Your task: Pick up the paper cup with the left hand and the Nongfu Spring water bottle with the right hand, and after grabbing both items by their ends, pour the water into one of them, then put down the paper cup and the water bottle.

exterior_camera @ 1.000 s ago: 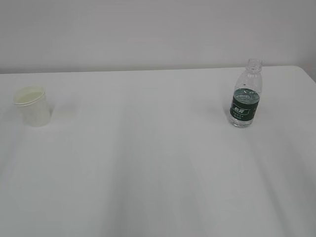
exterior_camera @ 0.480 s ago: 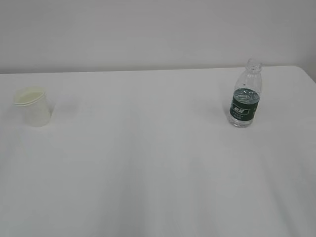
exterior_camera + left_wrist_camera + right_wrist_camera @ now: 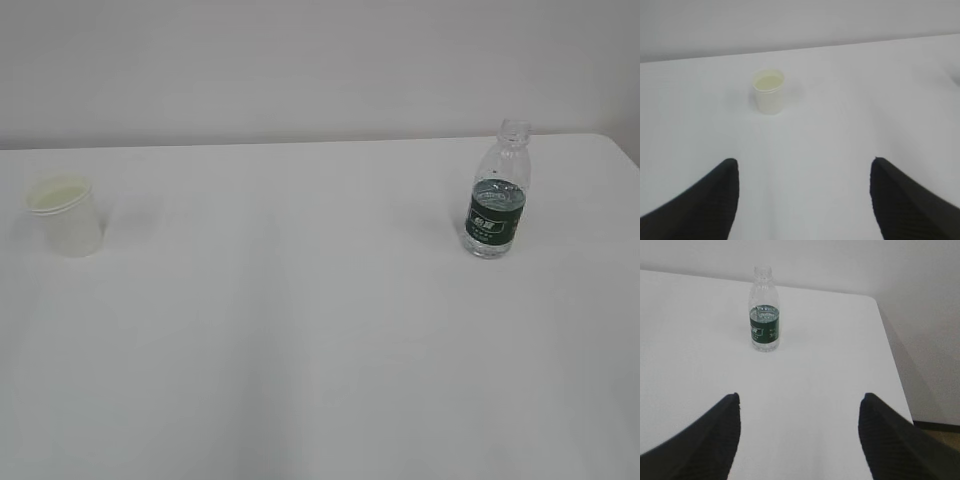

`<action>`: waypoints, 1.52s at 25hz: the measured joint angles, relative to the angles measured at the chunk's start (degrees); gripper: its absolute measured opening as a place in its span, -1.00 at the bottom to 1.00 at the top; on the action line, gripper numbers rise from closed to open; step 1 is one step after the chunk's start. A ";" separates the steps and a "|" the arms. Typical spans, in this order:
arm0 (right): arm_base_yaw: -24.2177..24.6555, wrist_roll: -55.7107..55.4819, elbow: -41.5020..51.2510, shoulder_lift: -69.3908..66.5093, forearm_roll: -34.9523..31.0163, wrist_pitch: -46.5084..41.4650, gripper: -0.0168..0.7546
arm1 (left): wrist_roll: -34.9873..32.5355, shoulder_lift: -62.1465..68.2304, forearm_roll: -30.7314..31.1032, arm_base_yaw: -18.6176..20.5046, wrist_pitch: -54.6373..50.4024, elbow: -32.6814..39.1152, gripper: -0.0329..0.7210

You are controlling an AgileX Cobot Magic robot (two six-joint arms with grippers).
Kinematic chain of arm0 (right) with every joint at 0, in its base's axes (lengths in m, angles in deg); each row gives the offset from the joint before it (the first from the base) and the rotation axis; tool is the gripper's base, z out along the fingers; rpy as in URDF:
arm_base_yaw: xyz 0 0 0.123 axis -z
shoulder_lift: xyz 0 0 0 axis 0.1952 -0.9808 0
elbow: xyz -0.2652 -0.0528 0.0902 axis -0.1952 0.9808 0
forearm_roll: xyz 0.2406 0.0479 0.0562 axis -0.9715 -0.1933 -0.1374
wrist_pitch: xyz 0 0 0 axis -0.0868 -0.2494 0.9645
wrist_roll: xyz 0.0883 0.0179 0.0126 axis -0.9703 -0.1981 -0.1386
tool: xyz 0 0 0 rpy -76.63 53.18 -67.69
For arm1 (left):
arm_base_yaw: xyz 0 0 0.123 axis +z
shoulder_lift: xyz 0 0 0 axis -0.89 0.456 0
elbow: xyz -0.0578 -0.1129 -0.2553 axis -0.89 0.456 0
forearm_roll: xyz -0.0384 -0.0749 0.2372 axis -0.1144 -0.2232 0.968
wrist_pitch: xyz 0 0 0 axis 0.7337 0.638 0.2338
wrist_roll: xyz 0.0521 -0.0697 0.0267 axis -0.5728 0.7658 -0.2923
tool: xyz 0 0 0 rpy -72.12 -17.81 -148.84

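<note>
The small white tapered paper cup is standing upright near the left edge of the white table, while the clear ribbed plastic bottle with a dark green label is standing uncapped near the far right corner; the left gripper and right gripper are both gaping wide, holding nothing

Broad, smooth white table, matte, filling most of the exterior view; rounded far right corner seen in the right wrist view. Plain pale grey wall directly behind, unmarked. Strip of dark skirting and brownish floor beyond the table's right edge. Lit softly and evenly, shadows faint.
</note>
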State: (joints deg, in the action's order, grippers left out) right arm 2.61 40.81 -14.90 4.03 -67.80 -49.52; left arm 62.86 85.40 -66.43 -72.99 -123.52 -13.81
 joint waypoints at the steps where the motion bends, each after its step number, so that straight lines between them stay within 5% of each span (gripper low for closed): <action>1: 0.00 -0.57 0.00 0.22 0.27 -1.25 0.50 | 0.00 0.00 -0.32 0.00 -0.36 0.23 0.64; 18: 0.00 -3.34 -0.94 1.57 0.41 -17.48 0.50 | 0.00 -3.99 -2.74 0.00 -3.86 10.46 0.64; 38: 0.00 -3.34 -0.10 1.59 0.64 -16.72 0.47 | 0.00 -4.09 -1.46 0.00 -6.72 11.30 0.64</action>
State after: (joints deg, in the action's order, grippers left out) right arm 2.61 37.47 -14.99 5.62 -67.16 -66.24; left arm 62.86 81.31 -67.89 -72.99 -130.24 -2.51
